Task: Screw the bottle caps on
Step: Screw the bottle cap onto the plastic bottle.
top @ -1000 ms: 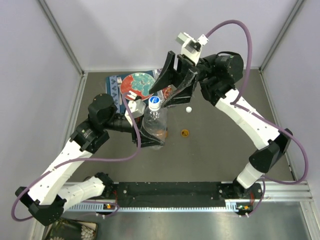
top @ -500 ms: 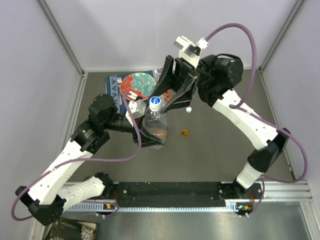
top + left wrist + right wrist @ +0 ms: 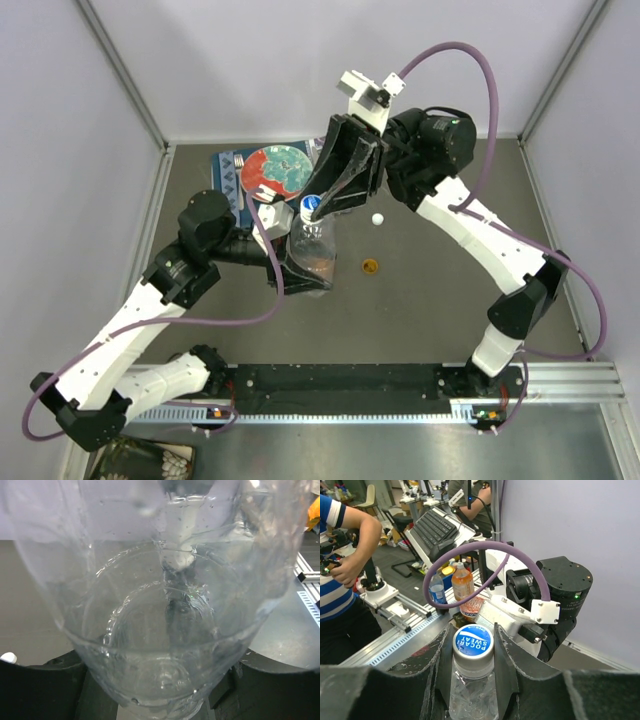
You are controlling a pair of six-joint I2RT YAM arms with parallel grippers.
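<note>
Grey table (image 3: 430,300), clear bottle (image 3: 308,250) upright — cap (image 3: 473,641) between right jaws

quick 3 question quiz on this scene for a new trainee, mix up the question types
1. True or false: the right hand grips the blue-topped cap on the clear bottle.
2. Multiple choice: what holds the clear bottle's body upright? A the left hand; B the right hand; C neither.
3. Fill in: two loose caps lie on the table right of the bottle, a white cap and an ____ cap.

Key: 1 true. 2 A. 3 orange, the orange cap.
</note>
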